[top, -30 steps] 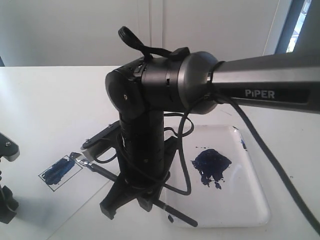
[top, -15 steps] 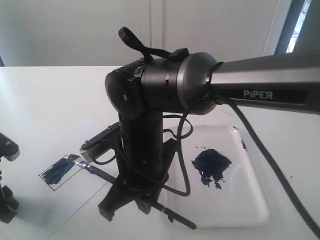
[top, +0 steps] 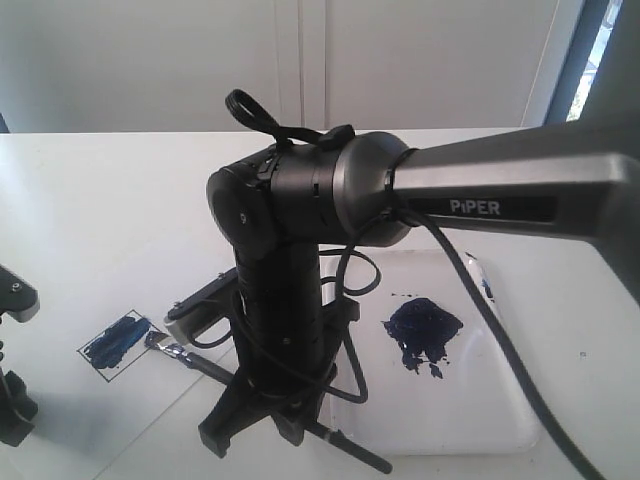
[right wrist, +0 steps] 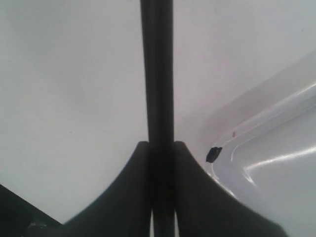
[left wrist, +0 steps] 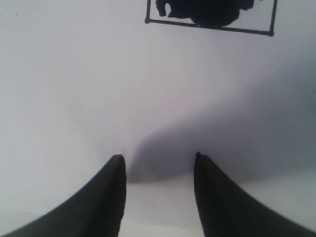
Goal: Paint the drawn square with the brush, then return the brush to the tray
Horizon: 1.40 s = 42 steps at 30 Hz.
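1. Exterior view: my right arm reaches in from the right and bends down over a white table [top: 100,200]. Its housing is printed "PiPER".
2. The right gripper [top: 256,422] points down, just left of the tray [top: 490,390].
3. In the right wrist view the right gripper [right wrist: 160,148] is clenched on the brush [right wrist: 157,74]. The black handle fills the gap between both fingers.
4. The brush [top: 200,362] slants across the table. Its handle end lies near the tray's front corner and its bristles point towards the drawn square [top: 120,345].
5. The bristles sit over the square's right corner, inside the outline. I cannot tell whether they touch the surface.
6. The square's interior is streaked dark blue.
7. The tray holds a dark blue paint blot [top: 422,330]. The wrist view shows its raised rim [right wrist: 266,123] with a small dark mark [right wrist: 213,154] at the corner.
8. The left gripper [left wrist: 158,158] is shut, with nothing between its fingers. It hovers over the white surface, and the square [left wrist: 212,12] lies ahead of it.
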Each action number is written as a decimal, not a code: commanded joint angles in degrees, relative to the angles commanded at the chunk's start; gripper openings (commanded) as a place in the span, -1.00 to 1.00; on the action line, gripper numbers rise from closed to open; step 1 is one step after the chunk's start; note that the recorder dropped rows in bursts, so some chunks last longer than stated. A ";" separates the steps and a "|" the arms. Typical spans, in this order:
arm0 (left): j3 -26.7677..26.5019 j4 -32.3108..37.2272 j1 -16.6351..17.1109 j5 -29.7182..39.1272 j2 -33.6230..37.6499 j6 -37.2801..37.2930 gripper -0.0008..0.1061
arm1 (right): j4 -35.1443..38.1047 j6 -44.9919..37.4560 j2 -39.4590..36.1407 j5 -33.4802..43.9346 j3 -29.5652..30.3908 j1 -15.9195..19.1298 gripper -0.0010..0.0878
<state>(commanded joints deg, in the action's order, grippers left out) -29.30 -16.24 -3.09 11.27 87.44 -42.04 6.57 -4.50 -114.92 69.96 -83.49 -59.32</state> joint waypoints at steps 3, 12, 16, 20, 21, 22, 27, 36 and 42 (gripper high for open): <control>0.00 0.00 0.00 0.00 0.00 0.00 -0.05 | 0.00 0.00 0.00 0.00 0.00 0.00 -0.98; 0.00 -0.04 0.00 1.03 0.00 0.00 -0.05 | 0.78 0.00 -0.38 0.00 -0.74 -0.10 -0.98; 0.00 -0.04 0.00 1.15 -0.10 0.00 -0.05 | -0.11 0.00 -0.64 0.00 -1.11 -0.10 -0.98; 0.00 -0.18 0.00 1.15 -0.10 0.00 -0.05 | -0.22 0.00 -0.64 0.00 -1.11 -0.10 -0.98; 0.00 -0.18 0.00 1.15 -0.10 0.00 -0.05 | -0.22 0.00 -0.64 0.00 -1.11 -0.10 -0.98; 0.00 -0.18 0.00 1.15 -0.10 0.00 -0.05 | -0.39 0.00 -0.64 0.00 -1.11 -0.10 -0.98; 0.00 -0.63 0.00 1.15 -0.10 0.00 -0.05 | -0.99 0.00 -0.64 0.00 -1.11 -0.10 -0.98; 0.00 -0.91 0.00 1.15 -0.10 0.00 -0.05 | -1.20 0.00 -0.64 0.00 -1.11 -0.10 -0.98; 0.00 -0.90 0.00 0.92 -0.10 0.00 -0.05 | -0.17 0.00 -0.98 0.00 -1.25 -0.10 -0.98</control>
<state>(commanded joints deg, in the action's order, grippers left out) -29.30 -17.14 -3.09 12.20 87.34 -42.04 6.40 -4.50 -115.89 69.96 -84.74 -59.42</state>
